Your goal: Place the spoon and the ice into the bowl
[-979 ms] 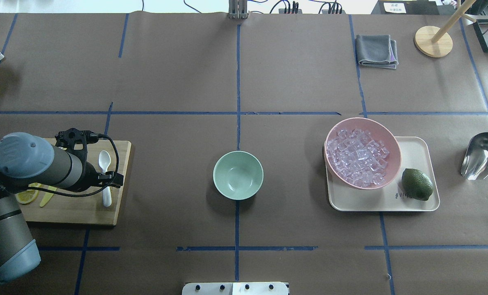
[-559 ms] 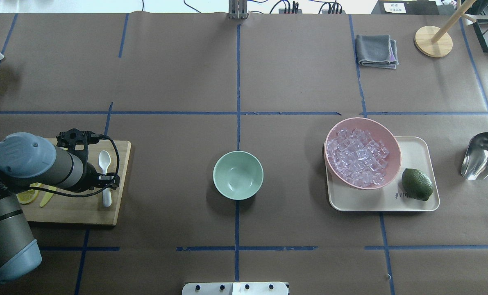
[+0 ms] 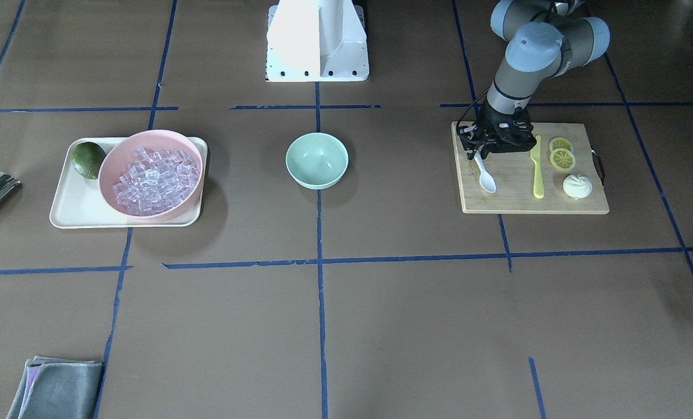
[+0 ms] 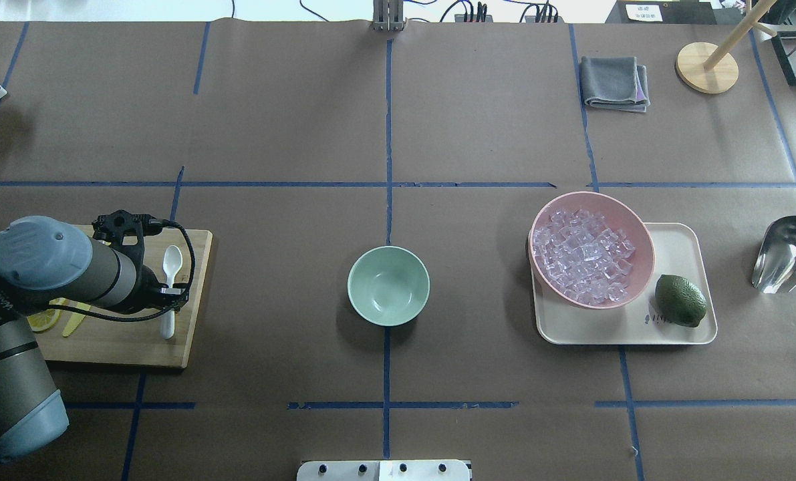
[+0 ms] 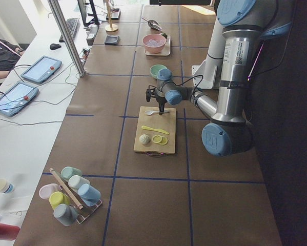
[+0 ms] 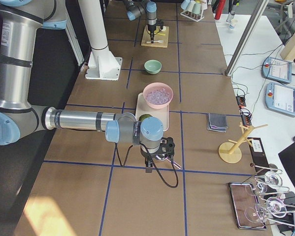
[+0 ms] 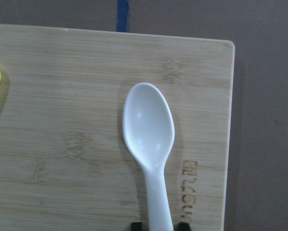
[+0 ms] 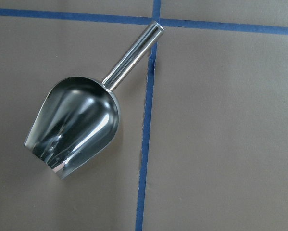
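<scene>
Left tool is low on the wooden board, closing, its fingertips either side of the spoon handle with slim gaps. The spoon lies flat near the board's edge, scoop facing up. The mint bowl sits empty mid-surface, well apart. The ice is piled in the pink bowl on the tray. Right tool hangs over the metal scoop; cannot tell whether it is open or closed.
</scene>
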Robot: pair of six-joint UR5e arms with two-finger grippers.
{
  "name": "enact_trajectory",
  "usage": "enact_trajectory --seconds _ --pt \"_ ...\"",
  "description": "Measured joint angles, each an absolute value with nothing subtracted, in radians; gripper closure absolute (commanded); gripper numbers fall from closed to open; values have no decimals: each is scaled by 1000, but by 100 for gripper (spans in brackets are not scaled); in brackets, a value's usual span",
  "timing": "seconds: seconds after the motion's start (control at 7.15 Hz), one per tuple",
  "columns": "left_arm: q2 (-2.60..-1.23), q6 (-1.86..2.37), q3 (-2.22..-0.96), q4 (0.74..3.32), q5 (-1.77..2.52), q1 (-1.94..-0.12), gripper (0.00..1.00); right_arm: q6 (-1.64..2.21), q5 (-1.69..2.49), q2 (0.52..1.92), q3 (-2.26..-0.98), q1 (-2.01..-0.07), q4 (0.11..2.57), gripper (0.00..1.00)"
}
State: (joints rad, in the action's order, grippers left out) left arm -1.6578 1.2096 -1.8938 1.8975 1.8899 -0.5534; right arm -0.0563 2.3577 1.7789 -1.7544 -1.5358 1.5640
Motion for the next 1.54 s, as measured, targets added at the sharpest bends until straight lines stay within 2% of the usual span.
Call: enact_trajectory --seconds 0.7,0.98,1.26,1.54 --pt "-1665 1178 -1925 1897 1890 -559 100 -56 2358 1778 -1755 -1536 1563 0" --pt "-1705 961 -1946 1894 1861 -560 100 -55 2358 1778 -1755 -1536 1563 0" --pt "-1800 704 -1952 1828 1849 -558 100 -55 2357 1778 -1755 -1537 1563 0" --pt "-2000 526 -1946 1581 1850 -552 100 -55 2357 1779 -1755 -1537 1563 0"
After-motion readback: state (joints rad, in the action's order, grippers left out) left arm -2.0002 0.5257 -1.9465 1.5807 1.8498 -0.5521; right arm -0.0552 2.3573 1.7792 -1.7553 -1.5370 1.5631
